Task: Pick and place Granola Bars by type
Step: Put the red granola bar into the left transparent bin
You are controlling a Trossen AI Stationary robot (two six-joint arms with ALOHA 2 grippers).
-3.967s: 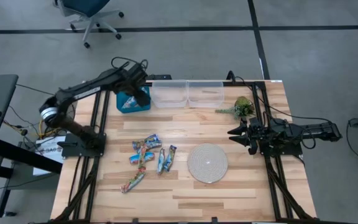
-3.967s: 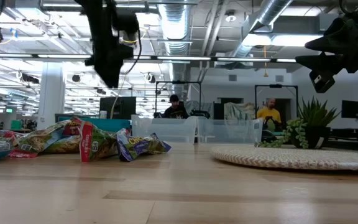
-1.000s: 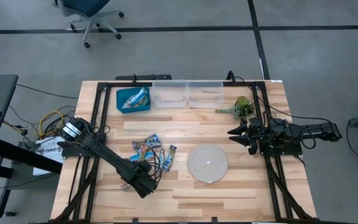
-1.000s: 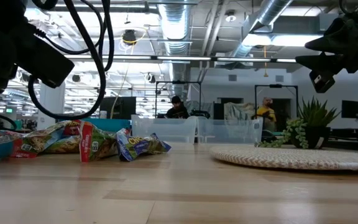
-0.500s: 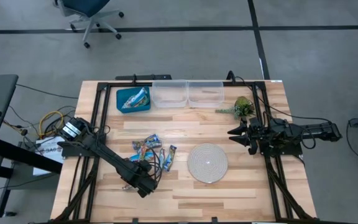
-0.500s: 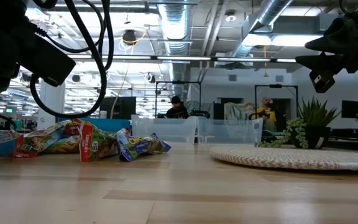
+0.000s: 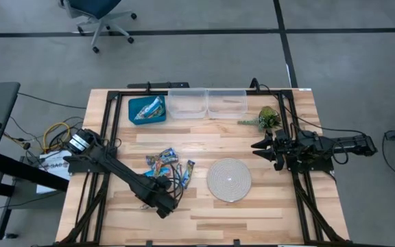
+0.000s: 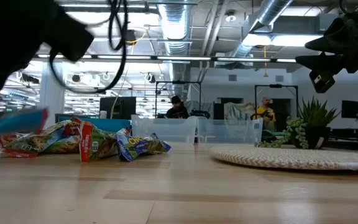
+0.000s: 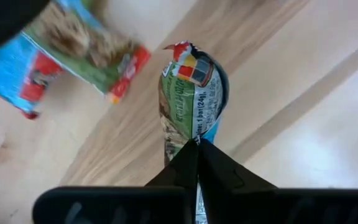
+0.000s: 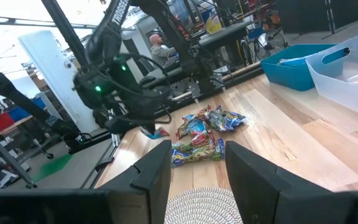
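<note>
Hanging pinched in left gripper [image 9: 197, 144]: one green-wrapped granola bar [image 9: 188, 102], lifted clear near table's [image 7: 252, 213] front-left. Remaining bars [image 7: 164, 167] heaped mid-table; one in blue bin [image 7: 145, 110]. Right gripper [image 7: 266, 147] idle, fingers parted, beside plant [image 7: 266, 119]. Risk: thin edge grip, crinkly wrapper may slip. Wood planks; open workshop, people seated beyond.

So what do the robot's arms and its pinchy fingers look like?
Both arms are dark, nearly black, built from long thin links with chunky joints. The left arm has black cables looping along it. The left gripper ends in two flat black fingers that taper to a point. The right gripper has two broad dark fingers. The right arm looks shorter and bulkier, with cables trailing off behind.
</note>
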